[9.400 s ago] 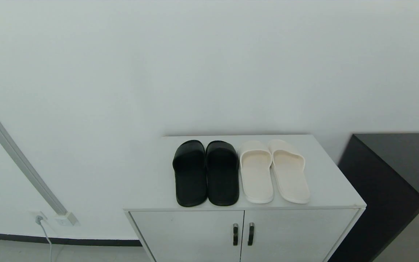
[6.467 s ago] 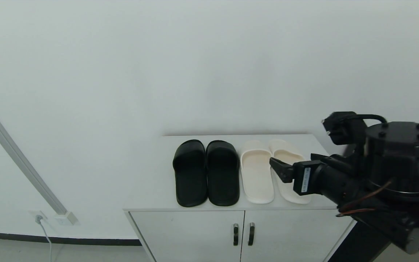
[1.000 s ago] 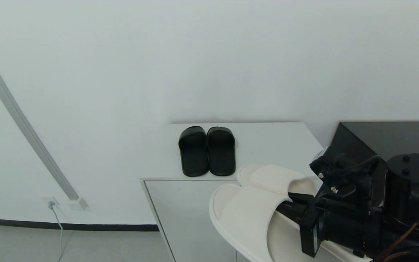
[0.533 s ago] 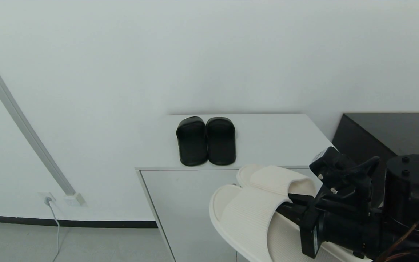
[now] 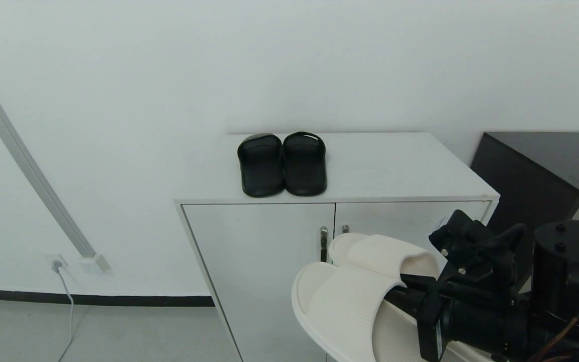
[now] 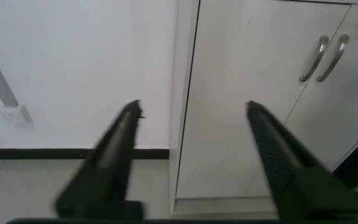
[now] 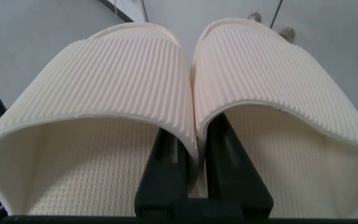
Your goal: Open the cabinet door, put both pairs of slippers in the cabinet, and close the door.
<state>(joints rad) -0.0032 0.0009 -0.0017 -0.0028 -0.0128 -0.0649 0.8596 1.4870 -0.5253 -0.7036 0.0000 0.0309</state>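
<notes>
Currently, we hold both white slippers clamped in the right gripper; the left gripper is wide open and empty, with the upright handles of the shut cabinet doors ahead at its 1 o'clock.

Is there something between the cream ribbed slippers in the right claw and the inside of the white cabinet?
Yes. Both white cabinet doors are shut and block the way for the cream ribbed slippers in the right claw. The open left claw hangs before the left door, touching no handle.
</notes>
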